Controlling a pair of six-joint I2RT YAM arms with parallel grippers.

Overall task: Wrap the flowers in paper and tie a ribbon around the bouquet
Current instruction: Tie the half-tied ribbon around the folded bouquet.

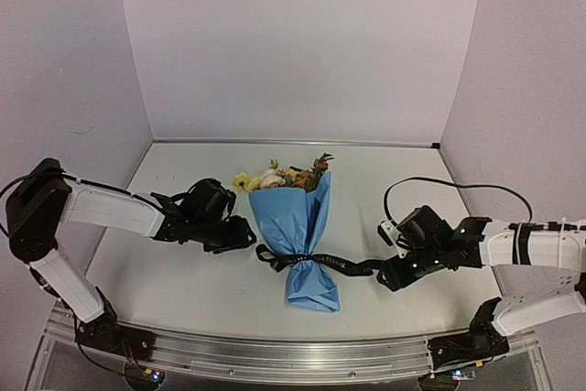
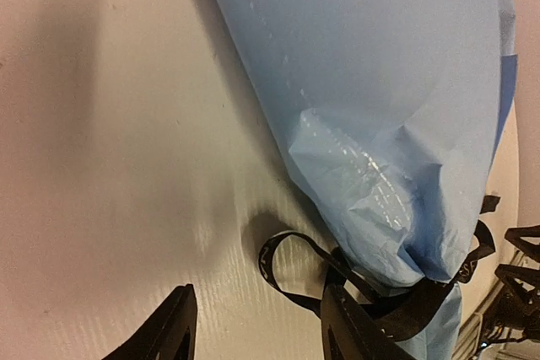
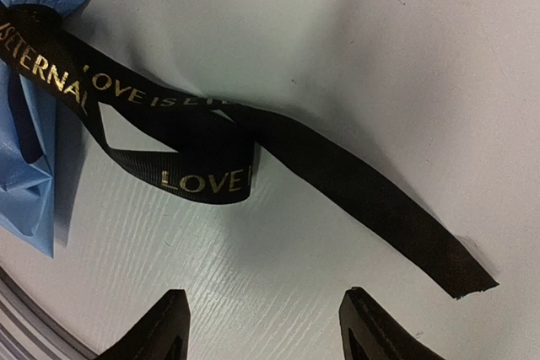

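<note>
You have one bouquet, one ribbon and two arms.
On your worktop (image 1: pixel 183 281) lies a single bouquet (image 1: pixel 300 222): one wrap of blue paper (image 1: pixel 313 288) holding one bunch of flowers (image 1: pixel 279 177), with one black ribbon (image 1: pixel 322 263) around it. You also have one left gripper (image 1: pixel 245 235) and one right gripper (image 1: pixel 385 274), with two fingers each.

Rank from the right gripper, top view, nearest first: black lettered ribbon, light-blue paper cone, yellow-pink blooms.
1. Black lettered ribbon, tail beside the right gripper.
2. Light-blue paper cone, centre.
3. Yellow-pink blooms, cone's far end.
</note>
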